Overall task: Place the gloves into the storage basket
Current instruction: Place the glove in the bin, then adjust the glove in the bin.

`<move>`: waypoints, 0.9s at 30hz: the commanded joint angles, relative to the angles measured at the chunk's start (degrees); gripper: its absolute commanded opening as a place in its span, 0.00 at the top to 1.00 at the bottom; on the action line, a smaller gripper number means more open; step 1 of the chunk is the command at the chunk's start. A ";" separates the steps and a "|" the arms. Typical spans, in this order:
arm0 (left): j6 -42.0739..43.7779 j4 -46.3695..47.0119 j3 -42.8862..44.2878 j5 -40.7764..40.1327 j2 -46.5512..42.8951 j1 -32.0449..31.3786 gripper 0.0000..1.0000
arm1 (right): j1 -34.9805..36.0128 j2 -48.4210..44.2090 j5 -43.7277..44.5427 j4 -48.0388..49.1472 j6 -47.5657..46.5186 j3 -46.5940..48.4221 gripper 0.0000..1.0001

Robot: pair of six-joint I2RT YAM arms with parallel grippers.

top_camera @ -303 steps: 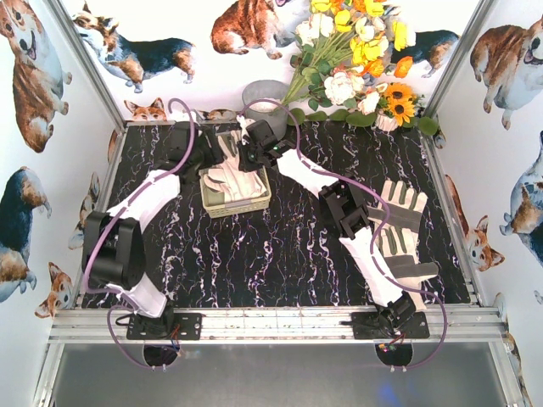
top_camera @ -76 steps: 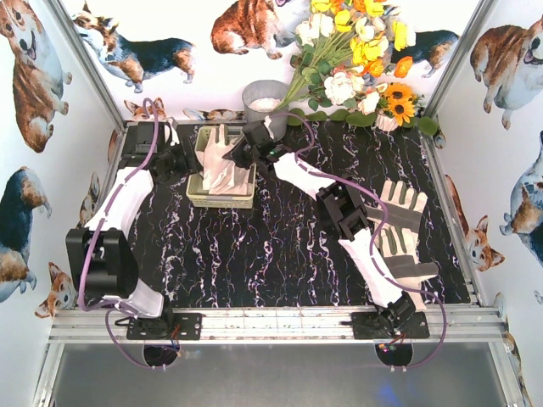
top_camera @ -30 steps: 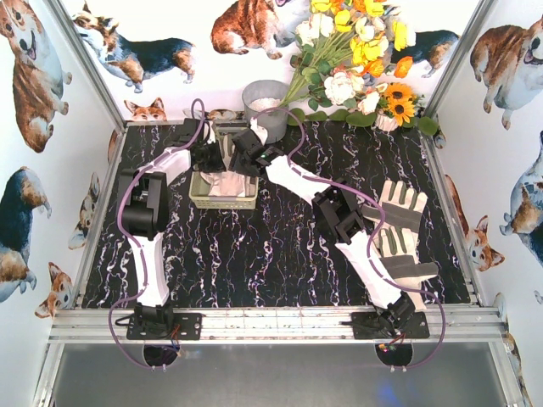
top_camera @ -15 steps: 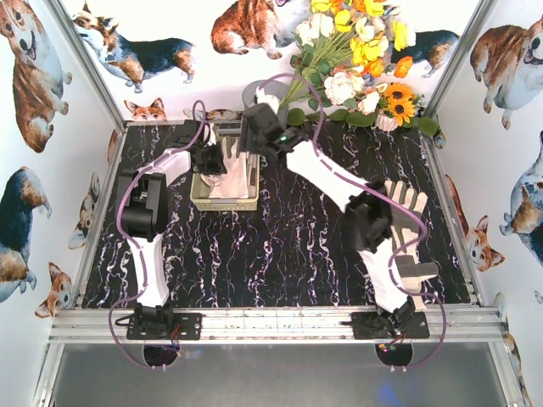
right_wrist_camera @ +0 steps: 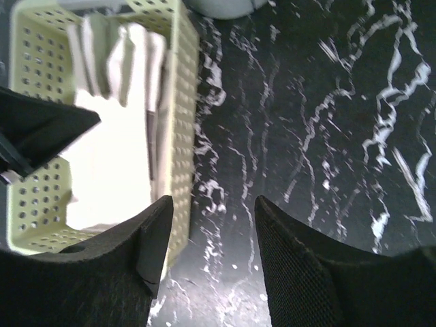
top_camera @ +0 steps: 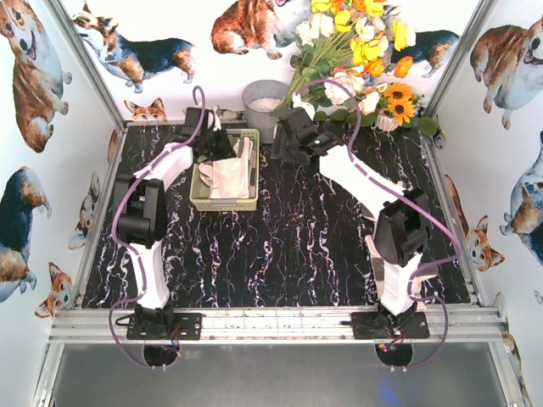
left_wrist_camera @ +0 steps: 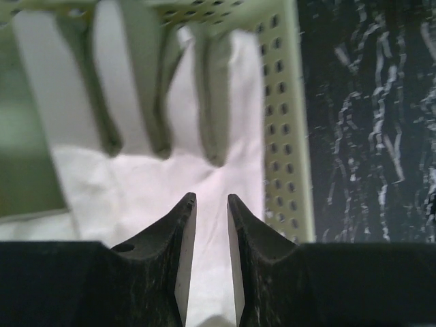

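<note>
From above, the top camera sees the whole counter (top_camera: 297,237). Both wrist cameras look closely down at the same storage basket (right_wrist_camera: 182,122).

Right claw (right_wrist_camera: 213,208) gapes; left claw (left_wrist_camera: 211,199) seemingly ajar.

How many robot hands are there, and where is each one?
2. The left hand hovers over the gloves in the basket; the right hand is over the table, just right of that basket. Neither is hidden.
</note>
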 commanded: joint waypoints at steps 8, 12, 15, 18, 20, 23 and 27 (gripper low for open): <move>-5.74 7.78 5.97 2.11 10.30 -4.12 0.82 | -4.75 -14.74 0.74 1.49 3.59 -12.67 0.48; -4.89 5.94 8.78 1.84 14.05 -4.25 0.81 | -6.16 -18.03 1.00 0.40 3.13 -14.97 0.48; -3.54 3.43 12.16 1.29 15.39 -4.70 0.79 | -7.58 -20.31 0.77 -1.11 1.91 -16.06 0.46; -2.70 2.66 13.36 -0.04 13.20 -5.33 0.74 | -9.83 -22.92 0.00 -2.45 1.43 -18.02 0.41; -2.75 2.62 12.63 -1.14 10.35 -5.44 0.68 | -12.24 -25.37 -0.93 -3.18 1.25 -20.20 0.38; -2.18 2.04 9.55 -3.81 4.05 -5.44 0.61 | -15.51 -29.81 -1.71 -4.14 0.19 -24.36 0.37; -0.43 0.11 3.66 -7.61 -7.15 -5.36 0.50 | -20.47 -34.32 -3.54 -6.59 -2.33 -30.30 0.37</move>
